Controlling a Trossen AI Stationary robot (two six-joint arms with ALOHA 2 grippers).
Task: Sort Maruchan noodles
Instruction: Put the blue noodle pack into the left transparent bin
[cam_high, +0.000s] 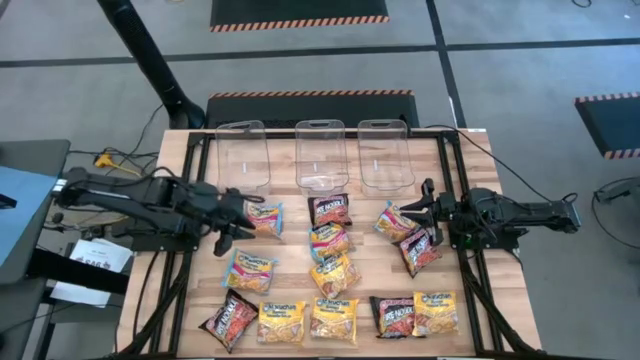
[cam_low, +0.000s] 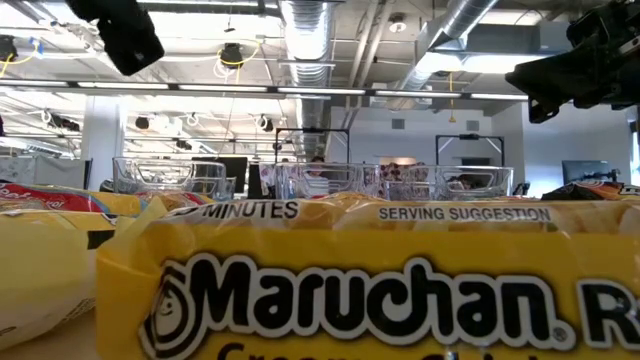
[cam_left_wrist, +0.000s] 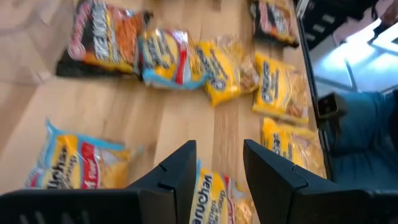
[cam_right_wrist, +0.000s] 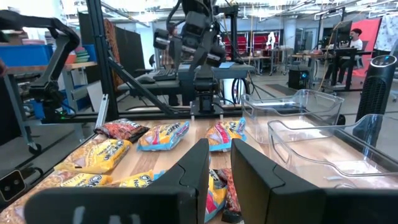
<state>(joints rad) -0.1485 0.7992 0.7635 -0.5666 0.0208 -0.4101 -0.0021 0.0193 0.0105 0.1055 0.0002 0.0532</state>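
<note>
Maruchan noodle packets lie flat and scattered on the wooden table (cam_high: 200, 290): yellow-orange ones (cam_high: 334, 318), black-red ones (cam_high: 330, 209) and blue-pink ones (cam_high: 250, 267). My left gripper (cam_high: 240, 215) hovers open above the table's left part, beside a blue-pink packet (cam_high: 265, 217). In the left wrist view its fingers (cam_left_wrist: 180, 174) slant down over another packet (cam_left_wrist: 211, 202), with nothing between them. My right gripper (cam_high: 428, 212) waits level at the right, slightly open (cam_right_wrist: 217, 168), above a black-red packet (cam_high: 420, 250) and next to a blue-pink one.
Three clear plastic bins (cam_high: 243, 150) (cam_high: 320, 150) (cam_high: 385, 150) stand in a row along the table's far side. A dark frame (cam_high: 190, 200) runs along both sides of the table. One yellow packet (cam_low: 380, 290) fills the low view's foreground. A person (cam_right_wrist: 356, 37) sits far behind.
</note>
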